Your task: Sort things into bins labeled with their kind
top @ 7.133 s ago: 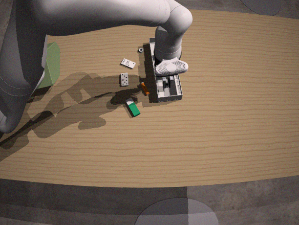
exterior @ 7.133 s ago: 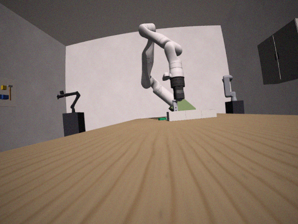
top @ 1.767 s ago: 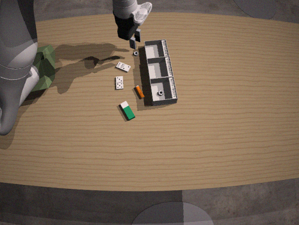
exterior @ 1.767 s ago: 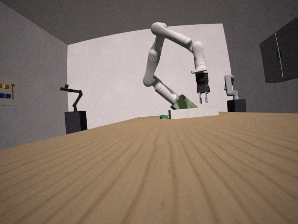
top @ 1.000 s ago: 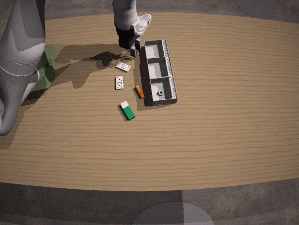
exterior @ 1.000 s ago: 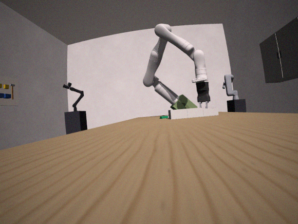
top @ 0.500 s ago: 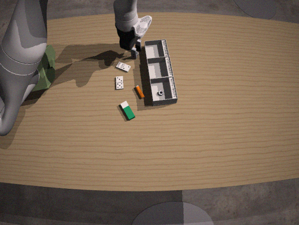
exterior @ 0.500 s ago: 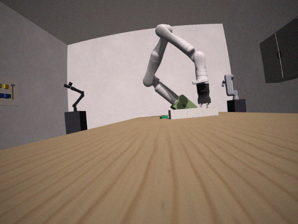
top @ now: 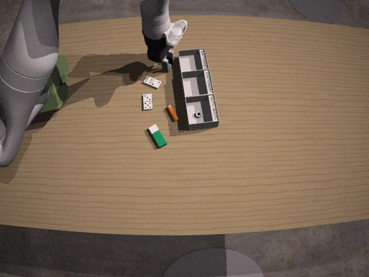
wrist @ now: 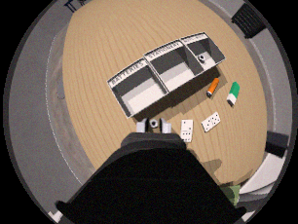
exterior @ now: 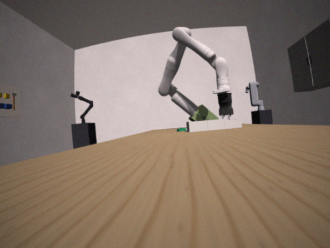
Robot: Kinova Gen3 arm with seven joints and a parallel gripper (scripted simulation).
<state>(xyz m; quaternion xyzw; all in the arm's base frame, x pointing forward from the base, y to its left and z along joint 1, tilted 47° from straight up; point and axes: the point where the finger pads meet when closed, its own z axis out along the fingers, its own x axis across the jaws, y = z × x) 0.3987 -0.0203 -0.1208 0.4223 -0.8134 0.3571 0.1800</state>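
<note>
Three bins stand joined in one row, labelled BATTERIES, STATIONERY and NUTS+BOLTS. Two nuts are in view: the first nut lies in the NUTS+BOLTS bin, and the second nut is between the fingers of the gripper, outside the bins near the BATTERIES end. The fingers stand partly apart, seemingly with slim gaps beside the nut, though the wrist view is small there.

Two white dominoes lie face up: a tilted domino nearer the gripper and a second domino beyond it. One orange cylinder lies just beside the NUTS+BOLTS bin, and one green-and-white block lies farther out. These four are outside the bins.

The tabletop is light brown wood with long grain lines. The room has grey side walls and a paler back wall. Two more arms, one black and one grey, stand on two dark pedestals; one dark cabinet hangs at the right of the exterior view.

So the gripper is off the near bin now and over at the far left of the bin row, as the top view has it. It's dropped way lower too, fingers straddling the loose nut, which they hide from above.
</note>
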